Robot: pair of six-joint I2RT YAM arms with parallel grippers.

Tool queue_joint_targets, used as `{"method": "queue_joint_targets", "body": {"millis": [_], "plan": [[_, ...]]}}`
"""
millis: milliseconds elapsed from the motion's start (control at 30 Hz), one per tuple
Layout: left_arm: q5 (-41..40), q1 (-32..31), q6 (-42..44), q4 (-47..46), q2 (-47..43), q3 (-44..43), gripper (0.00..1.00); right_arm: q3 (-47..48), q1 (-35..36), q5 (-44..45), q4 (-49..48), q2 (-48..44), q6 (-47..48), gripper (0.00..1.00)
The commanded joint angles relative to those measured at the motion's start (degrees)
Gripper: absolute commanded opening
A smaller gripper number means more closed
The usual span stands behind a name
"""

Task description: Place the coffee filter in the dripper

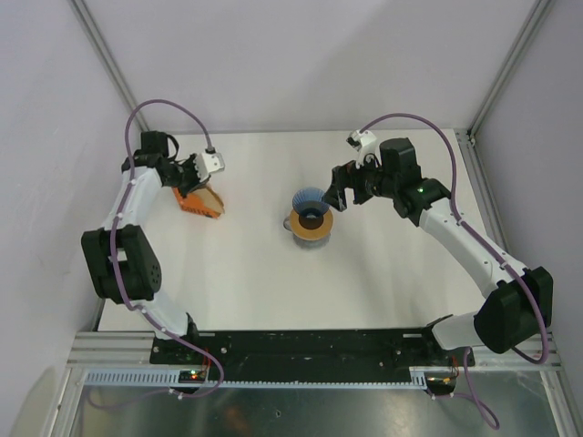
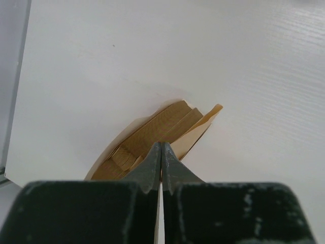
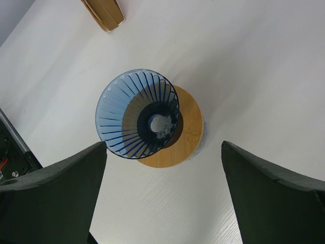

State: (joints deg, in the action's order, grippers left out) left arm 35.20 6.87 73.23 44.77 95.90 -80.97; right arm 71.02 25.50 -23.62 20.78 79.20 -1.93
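A stack of light-brown coffee filters [image 2: 165, 124] stands in the orange holder [image 1: 202, 204] at the back left. My left gripper [image 1: 194, 178] is right over it. In the left wrist view the left gripper [image 2: 161, 147] is shut, pinching the top edge of a coffee filter. The blue ribbed dripper [image 1: 309, 202] sits upright on a wooden ring [image 1: 311, 226] at the table's middle. My right gripper [image 1: 338, 195] is open and empty just right of the dripper. In the right wrist view the dripper [image 3: 127, 109] and the ring [image 3: 190, 137] lie ahead of the open right gripper [image 3: 163, 143].
A grey mug rim [image 1: 290, 227] shows under the wooden ring. The orange holder also shows at the top of the right wrist view [image 3: 104, 12]. The white table [image 1: 255, 282] ends at metal rails on the left and right.
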Motion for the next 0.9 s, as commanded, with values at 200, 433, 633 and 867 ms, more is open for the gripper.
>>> {"method": "queue_joint_targets", "body": {"millis": [200,433,633,867], "plan": [[2.71,-2.28,-12.75,0.21,-4.49,-5.53,0.0,-0.34,0.09,-1.07,-3.39,-1.99,-1.46,0.99],[1.32,-4.13,-14.52,0.14,-5.5,-3.09,0.0,-0.36,1.05,-1.71,-5.0,-2.4,-1.8,0.99],[0.96,-6.26,-16.2,0.05,-7.13,-1.32,0.0,-0.3,2.26,-1.31,-6.39,-2.49,-1.44,0.99],[0.57,-9.1,-19.67,0.12,-9.49,-0.56,0.0,-0.29,2.86,-1.0,-6.62,-3.21,-2.01,0.99]]}}
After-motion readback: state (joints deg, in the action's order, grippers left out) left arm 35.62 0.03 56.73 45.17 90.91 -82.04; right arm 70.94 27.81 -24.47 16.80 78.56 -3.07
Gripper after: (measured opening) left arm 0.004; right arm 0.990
